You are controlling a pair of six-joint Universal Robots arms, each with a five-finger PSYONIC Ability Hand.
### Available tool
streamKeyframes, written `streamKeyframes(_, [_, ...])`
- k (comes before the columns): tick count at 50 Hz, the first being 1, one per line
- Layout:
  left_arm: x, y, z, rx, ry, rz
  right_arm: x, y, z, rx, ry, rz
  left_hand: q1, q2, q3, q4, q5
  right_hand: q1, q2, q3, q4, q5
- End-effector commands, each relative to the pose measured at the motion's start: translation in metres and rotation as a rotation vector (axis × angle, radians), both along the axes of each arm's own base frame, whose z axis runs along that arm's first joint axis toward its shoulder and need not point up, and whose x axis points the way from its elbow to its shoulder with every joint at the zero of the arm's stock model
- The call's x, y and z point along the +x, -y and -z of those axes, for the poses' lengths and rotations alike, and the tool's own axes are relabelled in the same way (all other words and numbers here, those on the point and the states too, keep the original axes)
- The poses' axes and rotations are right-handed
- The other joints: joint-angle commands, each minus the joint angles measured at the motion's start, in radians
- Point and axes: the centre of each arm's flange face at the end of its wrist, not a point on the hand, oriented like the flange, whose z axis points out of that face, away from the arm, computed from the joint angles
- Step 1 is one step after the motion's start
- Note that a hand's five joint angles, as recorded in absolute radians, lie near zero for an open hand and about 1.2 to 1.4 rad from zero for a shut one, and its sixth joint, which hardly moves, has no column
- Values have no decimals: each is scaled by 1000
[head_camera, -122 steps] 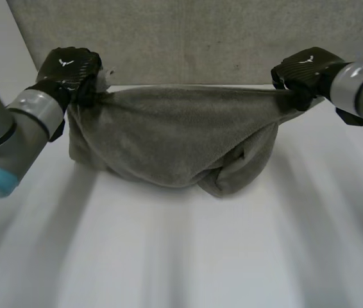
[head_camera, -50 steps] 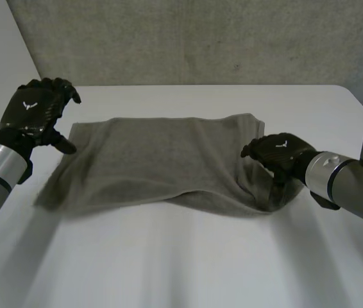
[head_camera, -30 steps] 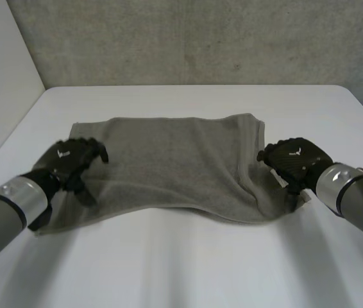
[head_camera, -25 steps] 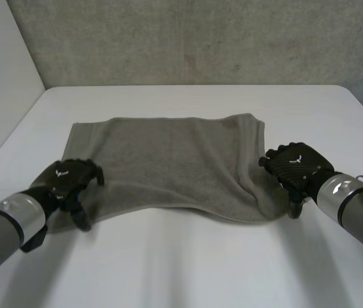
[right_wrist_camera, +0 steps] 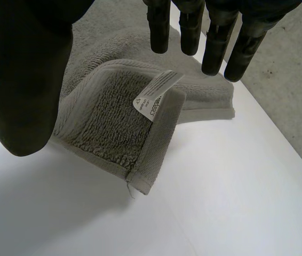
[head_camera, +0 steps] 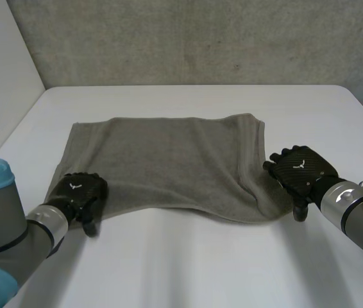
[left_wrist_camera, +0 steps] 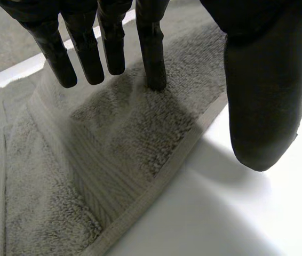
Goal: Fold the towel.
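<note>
Left hand (head_camera: 75,192), right hand (head_camera: 300,172) slid nearer, straight-fingered, empty, over towel (head_camera: 168,154) (white table (head_camera: 201,256), grey wall (head_camera: 201,38)).

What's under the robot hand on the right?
Under the right robot hand lies a corner of the towel, turned up so its white label shows. The table shows beside it. The tabletop beneath the cloth is covered.

Overhead head camera; wrist cameras close over towel (head_camera: 168,160)
</note>
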Motion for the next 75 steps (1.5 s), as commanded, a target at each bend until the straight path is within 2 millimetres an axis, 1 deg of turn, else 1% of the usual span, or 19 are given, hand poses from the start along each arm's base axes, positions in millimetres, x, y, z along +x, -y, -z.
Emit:
streamKeyframes(1, [-1,17,6,-8,14,-29,0,0,1,-2,2,-2,1,10,8,17,0,-72,-82,-61,-67,-59])
streamKeyframes(8, [-2,26,9,-25,19,-45,0,-1,2,-4,-1,-3,4,13,11,19,3,-72,-82,-61,-67,-59])
streamKeyframes(19, [-3,37,4,-59,15,-57,0,-1,2,-2,-1,-5,16,24,22,31,14,-72,-82,-61,-67,-59])
streamKeyframes(25, [-4,40,4,-65,13,-57,0,-2,3,0,-4,-4,86,95,93,102,85,-72,-82,-61,-67,-59])
streamKeyframes(27, [-5,42,3,-75,10,-57,0,-1,3,-2,-2,0,218,226,224,233,216,-72,-82,-61,-67,-59])
streamKeyframes(28, [-5,42,3,-76,10,-57,0,-1,3,-2,-2,0,218,227,225,234,217,-72,-82,-61,-67,-59])
streamKeyframes(30, [-5,44,3,-92,6,-59,0,0,3,-7,0,4,449,458,455,464,448,-72,-82,-61,-67,-59])
streamKeyframes(31, [-5,44,3,-92,6,-59,0,0,3,-7,0,4,450,459,457,466,449,-72,-82,-61,-67,-59])
streamKeyframes(33, [-4,45,2,-105,2,-61,0,-1,5,6,9,3,673,681,679,688,671,-72,-82,-61,-67,-59])
streamKeyframes(37, [-3,45,0,-112,-2,-64,2,-7,9,30,6,-6,764,773,771,780,763,-72,-82,-61,-67,-59])
streamKeyframes(39, [-1,46,-2,-114,-4,-71,2,-14,16,56,-2,-18,861,869,867,876,859,-72,-82,-61,-67,-59])
streamKeyframes(40, [-1,46,-2,-114,-4,-71,2,-14,16,56,-2,-18,861,870,868,877,860,-72,-82,-61,-67,-59])
streamKeyframes(45, [0,47,-12,-139,-22,-73,1,-24,26,100,10,-58,1014,1022,1020,1029,1012,-72,-82,-61,-67,-59])
streamKeyframes(49, [0,47,-15,-144,-25,-72,1,-27,30,109,24,-71,1023,1031,1029,1038,1022,-29,-39,-18,-24,-16])
streamKeyframes(55, [-1,45,-19,-148,-28,-71,1,-30,40,70,38,-78,1023,1031,1029,1038,1022,58,49,70,64,71])
streamKeyframes(62, [0,46,-25,-167,-33,-74,2,-28,47,7,52,-83,1017,1026,1023,1032,1016,147,137,158,152,160])
streamKeyframes(65, [0,45,-25,-166,-33,-74,5,-25,59,14,49,-88,1014,1023,1021,1029,1013,188,178,199,193,201])
streamKeyframes(71, [0,45,-24,-163,-32,-73,6,-20,67,16,43,-86,1008,1017,1015,1023,1007,235,225,246,240,248])
streamKeyframes(75, [0,45,-24,-161,-32,-73,7,-18,66,6,48,-87,1008,1017,1015,1023,1007,267,257,278,272,280])
